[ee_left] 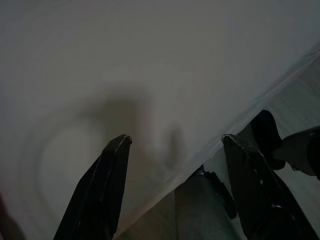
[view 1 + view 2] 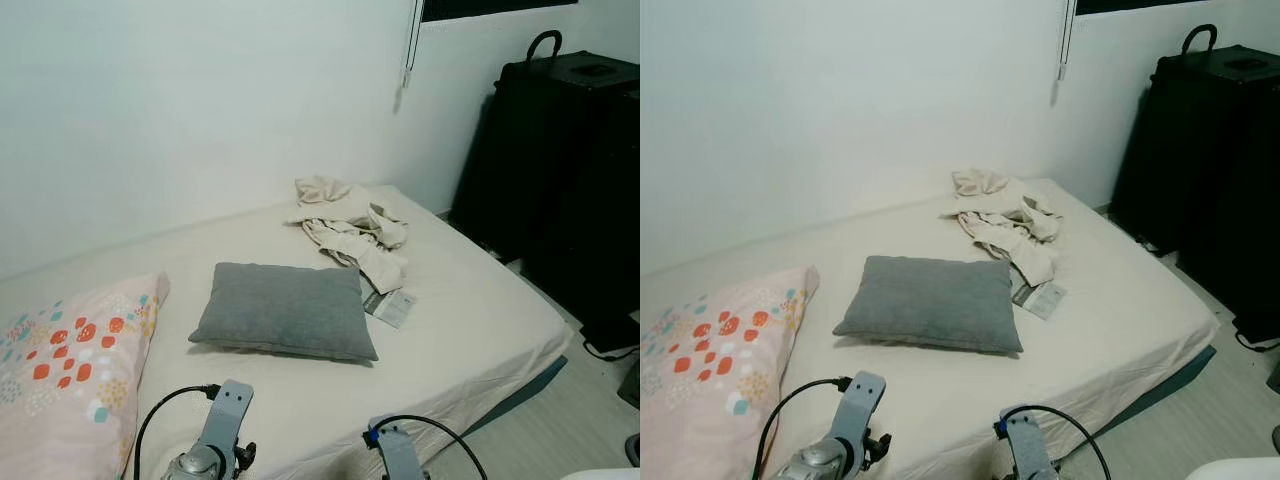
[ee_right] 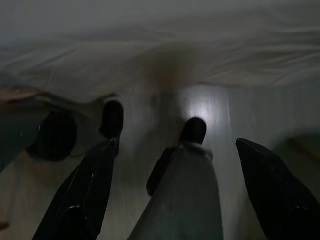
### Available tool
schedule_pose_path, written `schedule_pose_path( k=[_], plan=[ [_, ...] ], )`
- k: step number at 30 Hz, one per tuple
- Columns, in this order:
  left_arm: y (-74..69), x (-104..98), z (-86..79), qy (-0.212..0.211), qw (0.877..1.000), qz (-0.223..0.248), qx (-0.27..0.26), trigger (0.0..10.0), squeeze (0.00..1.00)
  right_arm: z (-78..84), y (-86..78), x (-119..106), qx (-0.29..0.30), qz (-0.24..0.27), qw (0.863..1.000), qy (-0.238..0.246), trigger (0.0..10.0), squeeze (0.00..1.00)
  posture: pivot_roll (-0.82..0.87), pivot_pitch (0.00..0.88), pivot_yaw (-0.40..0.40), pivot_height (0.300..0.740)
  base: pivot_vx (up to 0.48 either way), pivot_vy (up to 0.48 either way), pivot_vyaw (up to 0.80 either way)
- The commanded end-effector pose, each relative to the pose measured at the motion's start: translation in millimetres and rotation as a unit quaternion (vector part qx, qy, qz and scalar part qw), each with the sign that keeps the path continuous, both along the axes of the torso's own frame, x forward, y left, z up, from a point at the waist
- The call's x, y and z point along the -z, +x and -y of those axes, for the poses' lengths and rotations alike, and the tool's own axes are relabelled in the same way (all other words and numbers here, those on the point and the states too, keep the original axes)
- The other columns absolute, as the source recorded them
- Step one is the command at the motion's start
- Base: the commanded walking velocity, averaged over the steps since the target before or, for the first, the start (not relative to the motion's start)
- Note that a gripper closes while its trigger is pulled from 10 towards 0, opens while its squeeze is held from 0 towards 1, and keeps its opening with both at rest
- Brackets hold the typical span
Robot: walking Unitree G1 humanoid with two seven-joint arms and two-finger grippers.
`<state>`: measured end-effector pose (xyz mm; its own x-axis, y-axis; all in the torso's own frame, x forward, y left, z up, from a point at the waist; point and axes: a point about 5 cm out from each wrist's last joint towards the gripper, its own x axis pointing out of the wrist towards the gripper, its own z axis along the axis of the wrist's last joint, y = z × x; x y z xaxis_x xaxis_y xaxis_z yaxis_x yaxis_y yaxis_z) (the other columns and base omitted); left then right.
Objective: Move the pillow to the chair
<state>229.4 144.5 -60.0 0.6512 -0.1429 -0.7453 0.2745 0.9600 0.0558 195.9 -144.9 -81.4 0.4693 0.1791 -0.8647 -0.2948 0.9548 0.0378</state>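
Grey pillow (image 2: 284,310) lies flat mid-mattress, dead ahead at 12 o'clock, well apart from both grippers. No chair identifiable from here, so the drop-off point is unknown.

Risks, as judged:
- Wrong pick. A second pillow, pink floral print (image 2: 70,360), sits at the robot's 10 o'clock, nearer the left arm. The task says only "the pillow"; the grey one is centred in view and seems the likelier target, but that is a guess.
- Snagging. A small packet or pamphlet (image 2: 391,305) lies touching or just under the grey pillow's far right corner, with crumpled cream clothing (image 2: 352,232) beyond at 1 o'clock. A grab at that corner could drag either along.
- Soft, wide load. A single pinch at one edge may let it sag and slip; two-handed grip at opposite short edges looks safer.
- Mattress edge (image 2: 500,385) is low; reaching means bending forward, and the black luggage (image 2: 575,170) at 2 o'clock crowds any turn that way.

Arm pose: both held low by the near mattress edge, wrists just at the bottom of the head views. Left gripper (image 1: 175,145) hovers over the sheet edge, fingers spread wide, nothing between. Right gripper (image 3: 172,145) points down at floor and robot's feet, fingers likewise spread, empty.
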Motion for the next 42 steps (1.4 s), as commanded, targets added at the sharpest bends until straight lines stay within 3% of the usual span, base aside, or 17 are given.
schedule_pose_path(
  k=[1,5,8,12,13,16,17,20,22,23,24,32,33,40,42],
  plan=[
    [5.1,-3.6,-6.0,0.022,1.0,0.014,0.011,10.0,0.0,-4.8,18.3,-10.3,-0.028,0.057,0.998,-0.026,10.0,0.0,0.02,0.028,0.057,0.74,0.0,0.0,0.0],
    [17.2,-17.0,-8.2,0.026,0.995,0.095,0.009,10.0,0.0,0.3,55.8,-38.6,-0.019,0.192,0.98,-0.058,10.0,0.0,0.01,0.04,0.059,0.74,0.0,0.0,0.0],
    [14.8,-16.5,-12.7,0.021,0.994,0.103,-0.016,10.0,0.0,9.1,64.3,-48.0,-0.002,0.231,0.971,-0.064,10.0,0.0,0.0,0.046,0.051,0.74,0.0,0.0,0.0],
    [20.6,-26.5,-17.8,0.015,0.986,0.158,-0.042,10.0,0.0,17.0,71.5,-59.1,0.009,0.282,0.956,-0.08,10.0,0.0,0.0,0.06,0.038,0.74,0.0,0.0,0.0],
    [26.3,-35.8,-23.1,-0.005,0.979,0.193,-0.065,10.0,0.0,23.1,76.5,-66.0,0.01,0.307,0.946,-0.103,10.0,0.0,0.0,0.063,0.034,0.74,0.0,0.0,0.0],
    [30.0,-44.4,-28.0,-0.075,0.972,0.208,-0.076,10.0,0.0,30.5,87.1,-78.6,0.049,0.333,0.937,-0.09,10.0,0.0,-0.01,0.065,0.026,0.74,0.0,0.0,0.0],
    [30.0,-44.4,-28.0,-0.075,0.972,0.208,-0.076,10.0,0.0,30.5,87.1,-78.6,0.049,0.333,0.937,-0.09,10.0,0.0,-0.01,0.065,0.026,0.74,0.0,0.0,0.0],
    [32.7,-56.6,-26.1,-0.14,0.96,0.238,-0.049,10.0,0.0,19.0,97.9,-91.4,0.069,0.346,0.935,0.02,10.0,0.0,-0.01,0.064,0.017,0.74,0.0,0.0,0.0],
    [35.4,-66.6,-17.4,-0.238,0.943,0.231,-0.029,10.0,0.0,-1.9,104.3,-102.7,0.064,0.345,0.925,0.147,10.0,0.0,0.0,0.065,0.012,0.74,0.0,0.0,0.0],
    [35.4,-66.6,-17.4,-0.238,0.943,0.231,-0.029,10.0,0.0,-1.9,104.3,-102.7,0.064,0.345,0.925,0.147,10.0,0.0,0.0,0.065,0.012,0.74,0.0,0.0,0.0],
    [36.0,-71.3,-13.5,-0.272,0.935,0.228,-0.019,10.0,0.0,-11.8,105.0,-107.7,0.054,0.344,0.915,0.203,10.0,0.0,0.0,0.064,0.012,0.74,0.0,0.0,0.0],
    [35.0,-84.4,-3.7,-0.342,0.911,0.231,-0.02,10.0,0.0,-33.7,105.8,-124.1,0.012,0.36,0.885,0.294,10.0,0.0,0.0,0.066,0.029,0.74,0.0,0.0,0.0],
    [35.2,-88.5,-1.4,-0.366,0.9,0.233,-0.025,10.0,0.0,-39.4,106.0,-130.2,-0.002,0.366,0.876,0.316,10.0,0.0,0.01,0.066,0.032,0.74,0.0,0.0,0.0],
    [33.2,-95.4,4.0,-0.39,0.892,0.229,-0.005,10.0,0.0,-50.1,100.7,-136.7,-0.06,0.364,0.861,0.349,10.0,0.0,0.01,0.068,0.032,0.74,0.0,0.0,0.0],
    [33.0,-100.7,6.6,-0.397,0.89,0.227,0.004,10.0,0.0,-57.3,96.0,-138.9,-0.108,0.354,0.857,0.359,10.0,0.0,0.01,0.07,0.031,0.74,0.0,0.0,0.0]
  ],
)
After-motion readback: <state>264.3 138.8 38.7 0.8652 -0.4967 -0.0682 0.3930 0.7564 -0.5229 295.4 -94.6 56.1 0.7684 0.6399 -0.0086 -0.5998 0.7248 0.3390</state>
